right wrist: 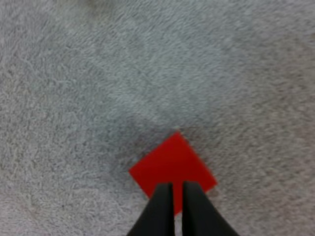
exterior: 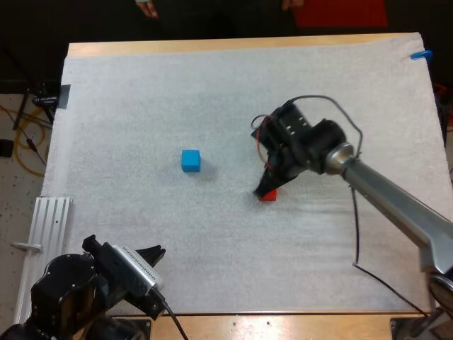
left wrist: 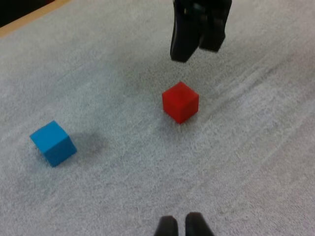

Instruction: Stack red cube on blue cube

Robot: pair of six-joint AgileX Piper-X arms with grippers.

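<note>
The blue cube [exterior: 190, 160] rests alone on the white mat, left of centre. The red cube [exterior: 270, 197] lies to its right, partly covered by my right gripper [exterior: 265, 188], which points down at it. In the right wrist view the right gripper [right wrist: 177, 186] is shut, its tips together just above the red cube [right wrist: 170, 164] with nothing held. From the left wrist, the right gripper [left wrist: 196, 53] hangs slightly above and beyond the red cube [left wrist: 180, 102], with the blue cube [left wrist: 53, 143] off to the side. My left gripper [left wrist: 180, 218] is shut and holds nothing, near the table's front edge [exterior: 154, 253].
A ridged metal rail [exterior: 44, 230] lies beside the mat's left edge. Bare mat [exterior: 233, 106] stretches around both cubes. A person's hand [exterior: 147, 7] shows beyond the table's far side.
</note>
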